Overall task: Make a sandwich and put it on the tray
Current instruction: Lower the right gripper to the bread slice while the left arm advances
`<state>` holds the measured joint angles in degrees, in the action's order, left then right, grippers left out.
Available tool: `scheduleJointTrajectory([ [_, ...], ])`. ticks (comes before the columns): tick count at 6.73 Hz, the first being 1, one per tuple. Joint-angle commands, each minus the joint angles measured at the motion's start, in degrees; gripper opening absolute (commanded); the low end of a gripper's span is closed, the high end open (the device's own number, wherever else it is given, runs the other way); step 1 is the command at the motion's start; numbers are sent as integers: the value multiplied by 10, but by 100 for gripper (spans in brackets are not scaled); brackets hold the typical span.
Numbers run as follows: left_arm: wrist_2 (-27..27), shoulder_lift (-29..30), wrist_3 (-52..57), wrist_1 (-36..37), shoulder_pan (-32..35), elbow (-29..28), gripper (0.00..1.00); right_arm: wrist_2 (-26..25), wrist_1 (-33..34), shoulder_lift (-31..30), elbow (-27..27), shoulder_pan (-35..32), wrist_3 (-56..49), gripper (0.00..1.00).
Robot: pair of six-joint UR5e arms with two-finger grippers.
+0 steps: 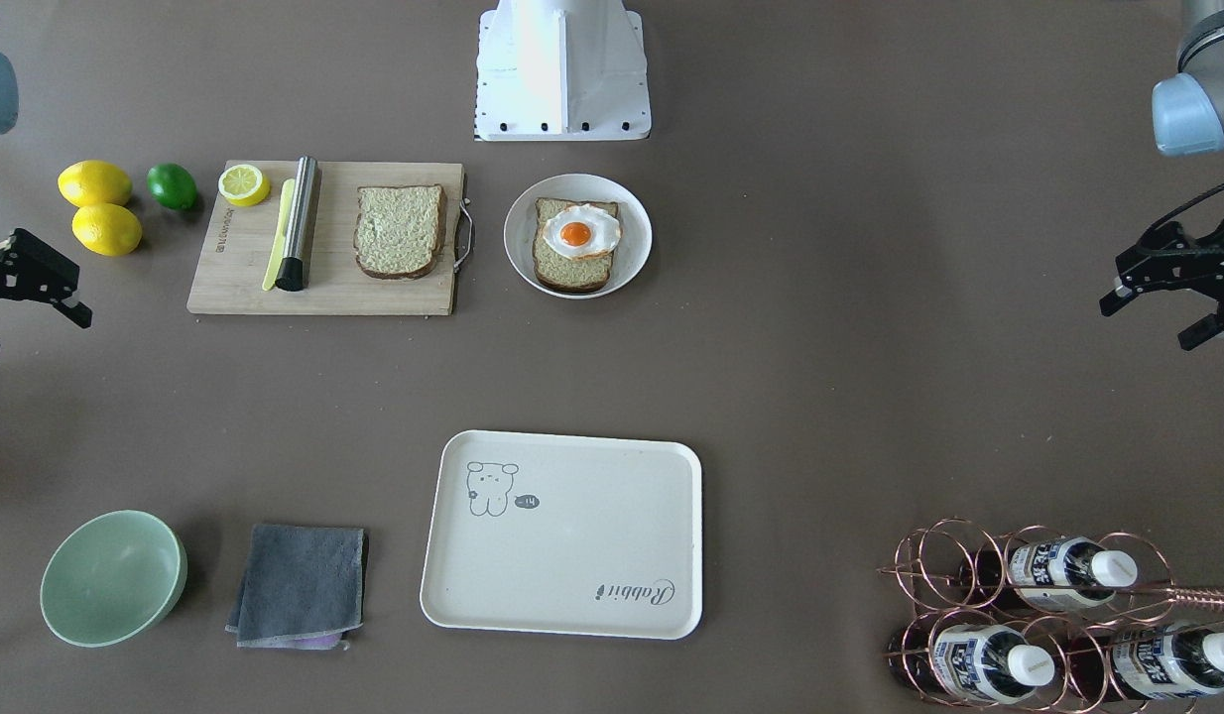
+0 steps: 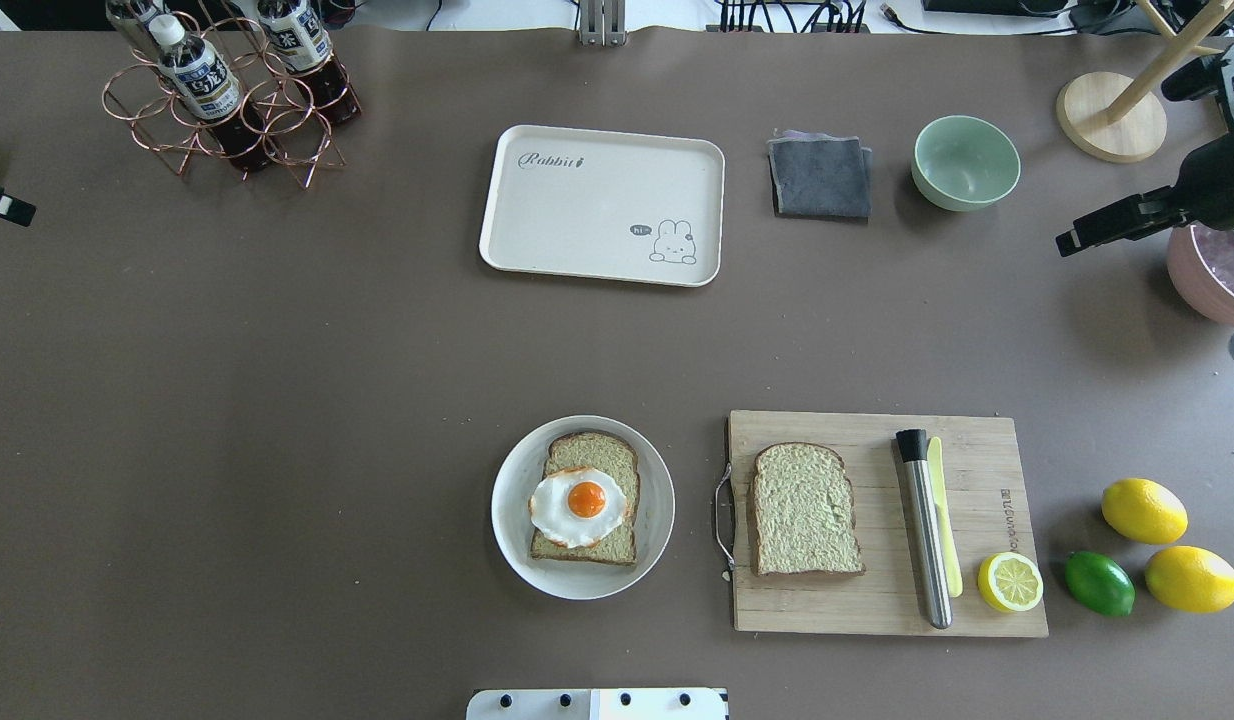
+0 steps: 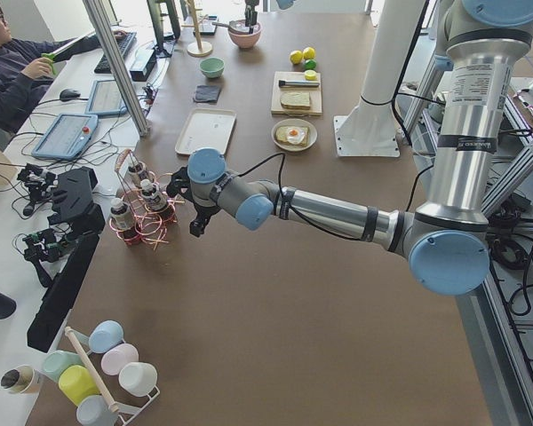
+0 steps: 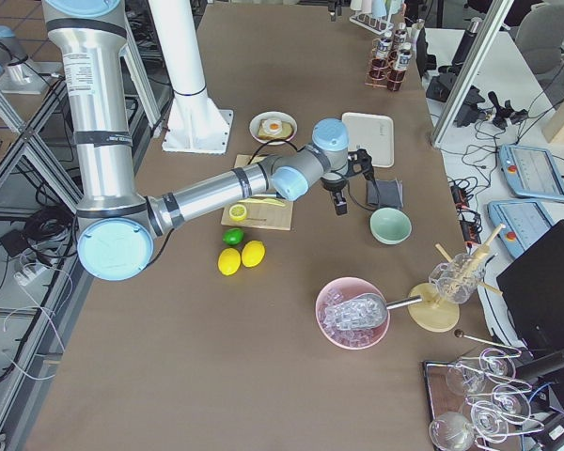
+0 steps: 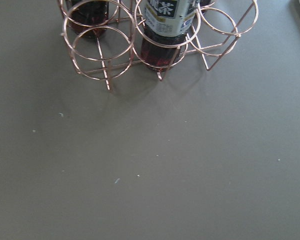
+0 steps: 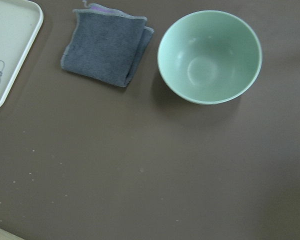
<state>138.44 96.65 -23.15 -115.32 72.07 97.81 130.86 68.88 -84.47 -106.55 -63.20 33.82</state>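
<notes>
The sandwich lies in two parts. One bread slice (image 1: 570,266) topped with a fried egg (image 1: 580,233) rests on a white plate (image 1: 632,213). The other slice (image 1: 400,230) lies on the wooden cutting board (image 1: 324,293). The cream tray (image 1: 592,535) with nothing on it sits across the table from the plate, also seen as tray (image 2: 587,210). My left gripper (image 1: 1150,322) hovers open near the bottle rack, far from the food. My right gripper (image 1: 32,337) hovers open beside the lemons, holding nothing.
A steel rod (image 2: 925,530), a yellow knife (image 2: 943,515) and a lemon half (image 2: 1010,582) share the board. Two lemons (image 2: 1144,510) and a lime (image 2: 1099,583) lie beside it. A grey cloth (image 2: 820,176), green bowl (image 2: 966,162), copper bottle rack (image 2: 227,100) and pink ice bowl (image 4: 352,312) stand around.
</notes>
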Motion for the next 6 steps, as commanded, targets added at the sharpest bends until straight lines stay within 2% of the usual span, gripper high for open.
scheduleJointTrajectory([
  [1, -109, 9, -176, -8, -106, 50, 99, -65, -1, 4, -71, 123, 199, 100],
  [2, -139, 33, -226, -8, -139, 55, 99, -113, -1, -1, -97, 188, 261, 100],
  [4, -141, 49, -243, -8, -151, 56, 99, -234, -12, -58, -157, 328, 390, 98],
  [6, -142, 58, -243, -8, -155, 55, 99, -321, -98, -127, -166, 429, 453, 96],
])
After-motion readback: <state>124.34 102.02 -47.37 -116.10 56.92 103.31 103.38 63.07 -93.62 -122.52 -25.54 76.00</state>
